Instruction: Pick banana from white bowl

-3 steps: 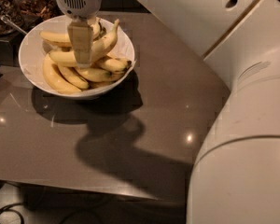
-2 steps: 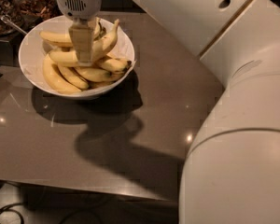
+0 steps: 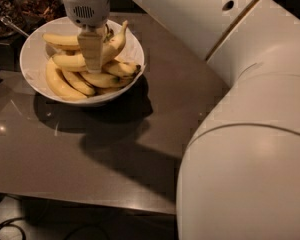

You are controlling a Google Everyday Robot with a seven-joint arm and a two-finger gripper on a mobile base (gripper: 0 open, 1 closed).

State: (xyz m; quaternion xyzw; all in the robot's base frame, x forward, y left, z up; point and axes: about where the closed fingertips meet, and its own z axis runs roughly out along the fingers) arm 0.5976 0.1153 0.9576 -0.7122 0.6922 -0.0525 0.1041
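The gripper has dropped a touch lower into the white bowl. It's now right down on the banana, which lies on top of the other bananas. Can't tell how open it is or whether it's gripping yet. Looks like the grab's about to happen.

The white gripper is hanging over the wide glossy white bowl. The long curved yellow banana is lying just beside it.

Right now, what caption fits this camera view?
Robot's gripper reaches into the white bowl of bananas on a grey table.
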